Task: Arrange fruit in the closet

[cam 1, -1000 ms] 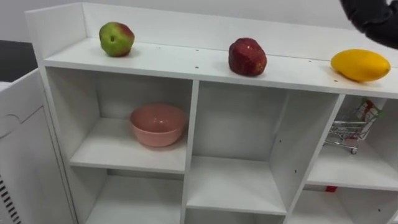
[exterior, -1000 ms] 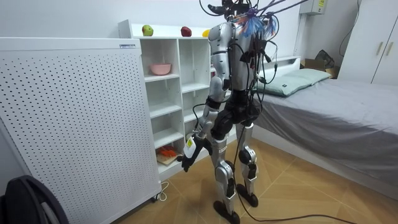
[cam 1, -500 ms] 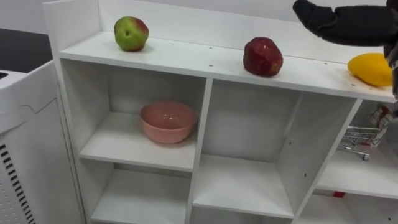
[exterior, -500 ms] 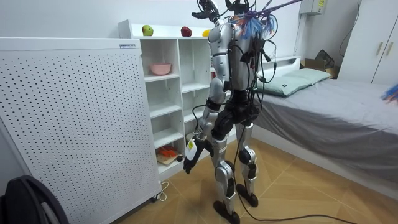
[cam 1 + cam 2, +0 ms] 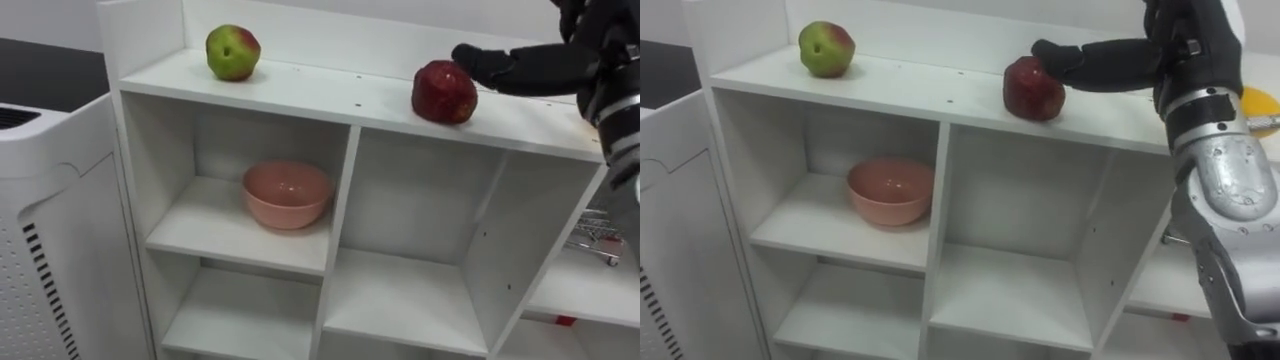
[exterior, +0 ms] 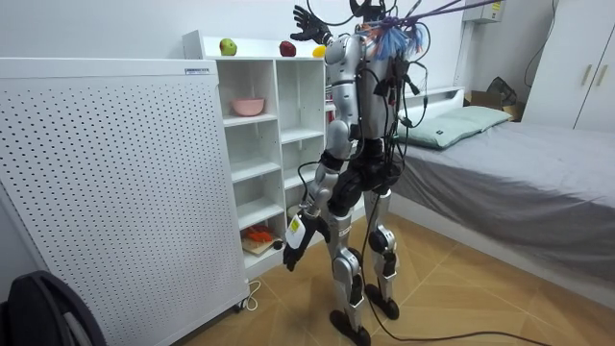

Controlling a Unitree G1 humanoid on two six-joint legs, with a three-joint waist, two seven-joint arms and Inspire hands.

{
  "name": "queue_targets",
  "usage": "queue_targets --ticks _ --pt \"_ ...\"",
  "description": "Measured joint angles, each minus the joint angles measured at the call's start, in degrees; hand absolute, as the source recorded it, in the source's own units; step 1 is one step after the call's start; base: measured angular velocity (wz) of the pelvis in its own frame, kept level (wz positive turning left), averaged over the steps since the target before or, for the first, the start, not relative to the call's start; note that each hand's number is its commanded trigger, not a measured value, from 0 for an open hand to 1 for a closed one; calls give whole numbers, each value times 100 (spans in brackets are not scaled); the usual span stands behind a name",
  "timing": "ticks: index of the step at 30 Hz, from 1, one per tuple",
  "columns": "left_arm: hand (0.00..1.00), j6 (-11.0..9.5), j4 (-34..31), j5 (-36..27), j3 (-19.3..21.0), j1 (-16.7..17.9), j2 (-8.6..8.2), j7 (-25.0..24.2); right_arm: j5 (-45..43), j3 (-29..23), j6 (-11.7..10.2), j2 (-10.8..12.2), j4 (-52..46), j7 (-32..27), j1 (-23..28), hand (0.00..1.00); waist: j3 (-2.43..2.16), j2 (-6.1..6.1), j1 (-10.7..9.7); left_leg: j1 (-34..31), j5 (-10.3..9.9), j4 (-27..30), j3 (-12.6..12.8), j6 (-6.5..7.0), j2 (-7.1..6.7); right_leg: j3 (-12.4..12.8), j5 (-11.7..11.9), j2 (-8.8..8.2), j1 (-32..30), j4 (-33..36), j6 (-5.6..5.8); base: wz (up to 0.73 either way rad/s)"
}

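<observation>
Head stereo pair close in; room camera standing well back.
Both eye views look down from near at the upper shelves of the white closet (image 5: 330, 90), sharing the green apple (image 5: 232, 52), red apple (image 5: 445, 92) and pink bowl (image 5: 287, 194); the room view faces that closet from across the floor, taking in the whole robot.

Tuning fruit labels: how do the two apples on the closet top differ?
Green-red apple: mostly green, red blush; dark red apple: deep red all over. Green-red apple sits near the left end, no hand by it; dark red apple sits midway, with straight fingers of the right hand at it. Both rest on the closet top.
</observation>
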Motion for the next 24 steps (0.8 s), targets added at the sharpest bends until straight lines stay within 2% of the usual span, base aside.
queue_targets --ticks 9,19,24 --pt "0 3 -3 -6 -89 -15 1 -151 1 222 -1 -81 264 352 -17 0 -2 16 -5 8 0 23 -4 0 -1 -17 0 -4 22 3 0 0" --pt "0 2 -2 -24 -108 -33 40 -271 71 295 11 -160 399 421 -18 0 4 -98 4 26 0 19 6 -1 -1 -18 0 -6 40 2 0 0" --pt "0 42 -10 -13 -108 -32 49 -275 86 408 32 -162 390 448 -18 0 5 -101 6 25 0 19 6 -1 1 -13 0 -5 40 2 0 0"
